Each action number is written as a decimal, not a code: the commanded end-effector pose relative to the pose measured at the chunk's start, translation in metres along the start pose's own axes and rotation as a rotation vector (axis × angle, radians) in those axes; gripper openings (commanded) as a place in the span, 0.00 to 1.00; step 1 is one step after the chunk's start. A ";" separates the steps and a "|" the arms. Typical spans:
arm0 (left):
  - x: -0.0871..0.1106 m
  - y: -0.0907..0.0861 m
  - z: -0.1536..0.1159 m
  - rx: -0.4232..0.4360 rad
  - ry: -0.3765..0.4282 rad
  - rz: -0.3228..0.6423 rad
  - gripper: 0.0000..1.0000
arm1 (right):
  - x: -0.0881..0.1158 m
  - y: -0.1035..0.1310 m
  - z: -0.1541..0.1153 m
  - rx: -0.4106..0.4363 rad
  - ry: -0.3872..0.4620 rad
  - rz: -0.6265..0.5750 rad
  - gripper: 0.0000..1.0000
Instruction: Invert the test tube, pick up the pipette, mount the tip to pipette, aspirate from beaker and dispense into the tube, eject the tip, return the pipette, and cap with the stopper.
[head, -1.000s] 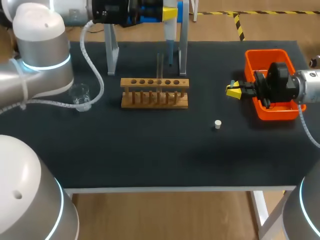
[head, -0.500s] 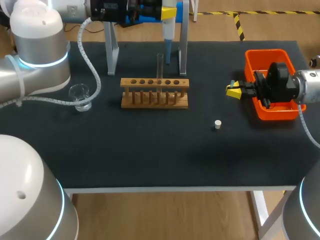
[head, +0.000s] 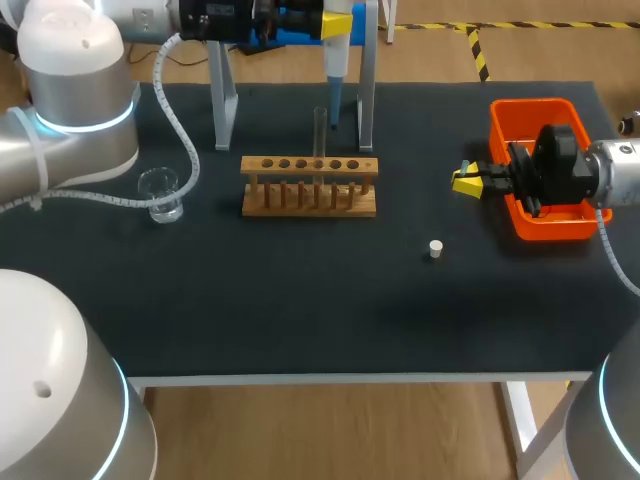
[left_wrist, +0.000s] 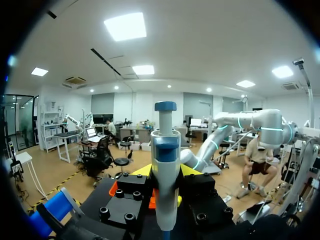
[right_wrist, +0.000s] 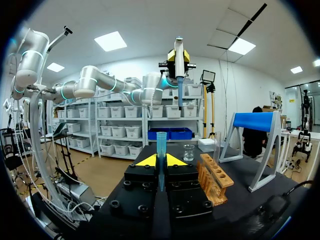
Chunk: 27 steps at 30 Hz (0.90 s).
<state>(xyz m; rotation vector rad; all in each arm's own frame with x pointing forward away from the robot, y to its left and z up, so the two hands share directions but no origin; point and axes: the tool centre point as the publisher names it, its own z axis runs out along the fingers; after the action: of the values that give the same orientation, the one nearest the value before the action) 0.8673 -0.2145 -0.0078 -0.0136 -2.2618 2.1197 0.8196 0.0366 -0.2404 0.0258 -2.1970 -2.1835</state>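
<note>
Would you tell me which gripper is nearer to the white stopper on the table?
Right. The right gripper is close to the stopper, beside the orange bin; the left gripper is far back, beyond the rack.

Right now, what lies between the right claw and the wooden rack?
In the head view, only bare mat between right claw and rack; stopper sits aside.

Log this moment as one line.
left gripper: shut on white-and-blue pipette | right gripper: shut on blue plastic tip | glass tube: upright in wooden rack
</note>
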 end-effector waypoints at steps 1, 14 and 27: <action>0.000 0.000 0.000 0.003 0.001 0.002 0.00 | 0.000 0.000 -0.001 0.000 0.002 0.000 0.00; 0.000 0.000 0.000 0.003 0.001 0.002 0.00 | 0.000 0.000 -0.001 0.000 0.002 0.000 0.00; 0.000 0.000 0.000 0.003 0.001 0.002 0.00 | -0.013 0.012 0.030 0.021 0.021 0.026 0.00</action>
<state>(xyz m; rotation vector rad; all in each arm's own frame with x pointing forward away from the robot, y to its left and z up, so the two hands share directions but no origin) 0.8673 -0.2145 -0.0080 -0.0139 -2.2613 2.1208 0.8227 0.0525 -0.2317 0.0270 -2.1973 -2.1659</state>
